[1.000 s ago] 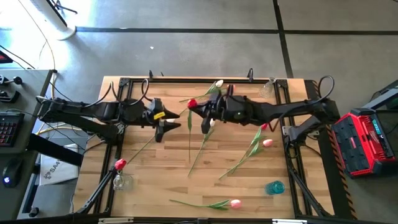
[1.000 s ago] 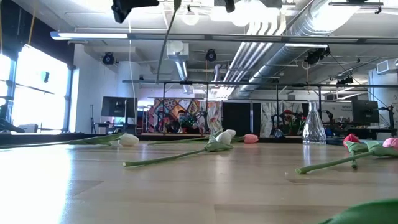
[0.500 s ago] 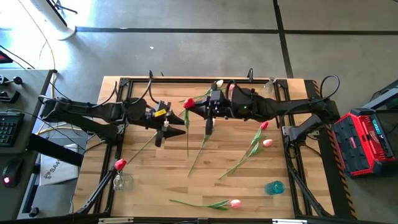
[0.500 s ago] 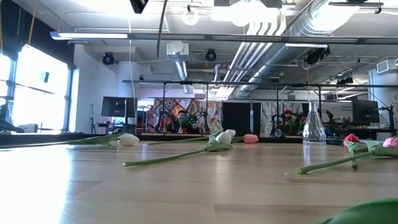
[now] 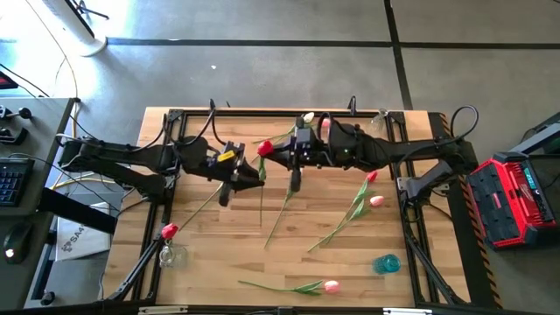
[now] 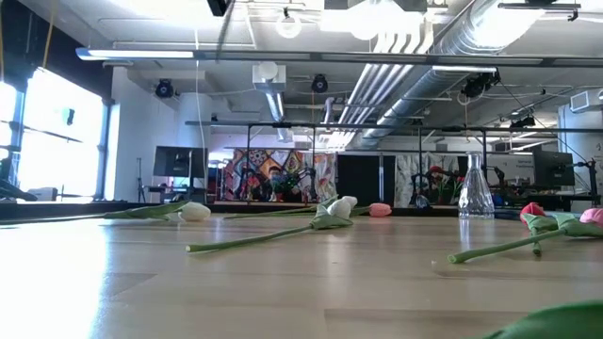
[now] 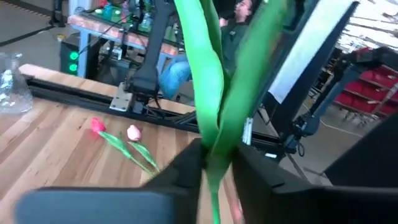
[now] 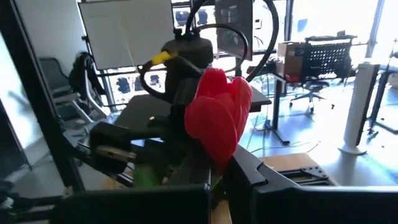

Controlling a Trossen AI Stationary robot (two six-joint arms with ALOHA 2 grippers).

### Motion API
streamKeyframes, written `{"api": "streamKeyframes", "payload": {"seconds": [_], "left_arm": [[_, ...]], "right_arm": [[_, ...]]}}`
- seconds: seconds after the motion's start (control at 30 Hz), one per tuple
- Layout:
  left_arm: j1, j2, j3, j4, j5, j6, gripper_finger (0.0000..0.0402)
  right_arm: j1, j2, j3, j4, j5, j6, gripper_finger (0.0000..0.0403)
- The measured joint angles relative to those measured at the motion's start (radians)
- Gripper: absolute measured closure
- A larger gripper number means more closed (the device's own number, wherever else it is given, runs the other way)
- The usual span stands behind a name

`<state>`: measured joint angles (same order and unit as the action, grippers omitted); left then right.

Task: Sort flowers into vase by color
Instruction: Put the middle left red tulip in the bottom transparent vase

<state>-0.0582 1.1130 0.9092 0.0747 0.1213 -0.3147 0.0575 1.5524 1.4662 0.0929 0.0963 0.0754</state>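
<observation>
Between my two hands, above the middle of the bench (image 5: 201,245), hangs the red tulip (image 5: 264,149) that the hand-over turns on. Its long axis runs from the red head, just beside the right hand (image 5: 278,154), down through the stem to the free end hanging over the boards. The left hand (image 5: 251,174) sits on that stem just below the head, so both hands are at the same flower, the right one nearer the bloom. In the left wrist view the stem and leaf (image 7: 214,118) pass straight between my two dark fingers (image 7: 186,168), which look pressed in on them. In the right wrist view the red head (image 8: 217,115) stands directly above the closed right fingers (image 8: 249,171), clamped on the stem under it.

Farther out, other tulips lie flat on the bench, well apart from both hands; one red head (image 5: 169,231) rests near the clear vase (image 5: 172,255).

Compared with a second ago, the left hand has moved just a little, from close beside the stem, and drawn its fingers together, while the right grip is unchanged.
</observation>
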Motion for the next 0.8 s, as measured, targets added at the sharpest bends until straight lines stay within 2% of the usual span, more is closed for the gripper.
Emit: {"api": "streamKeyframes", "payload": {"seconds": [0.07,0.1,0.27,0.4,0.47,0.53,0.67,0.8], "left_arm": [[0.000,-0.005,0.000,-0.005,0.015,0.021,0.0384],[0.000,-0.007,0.000,-0.008,0.018,0.027,0.0390],[-0.005,-0.038,0.000,-0.053,0.017,0.048,0.0395],[-0.038,-0.149,0.000,-0.184,0.003,0.084,0.0397],[-0.082,-0.228,0.000,-0.268,0.016,0.124,0.0397],[-0.147,-0.316,0.000,-0.338,0.028,0.170,0.0398],[-0.294,-0.480,0.001,-0.521,-0.035,0.187,0.0398],[-0.412,-0.578,0.000,-0.623,-0.075,0.139,0.0398]], "right_arm": [[0.005,0.000,0.000,0.000,0.000,0.011,0.0388],[0.009,0.000,0.000,-0.001,0.001,0.010,0.0380],[0.023,0.000,0.000,-0.007,0.064,-0.005,0.0310],[0.026,-0.015,-0.001,-0.035,0.207,0.099,0.0250],[0.023,-0.024,-0.002,-0.075,0.290,0.197,0.0229],[0.017,-0.037,-0.001,-0.118,0.322,0.255,0.0215],[0.023,-0.034,0.000,-0.193,0.333,0.319,0.0205],[0.024,-0.034,-0.001,-0.238,0.346,0.376,0.0205]]}}
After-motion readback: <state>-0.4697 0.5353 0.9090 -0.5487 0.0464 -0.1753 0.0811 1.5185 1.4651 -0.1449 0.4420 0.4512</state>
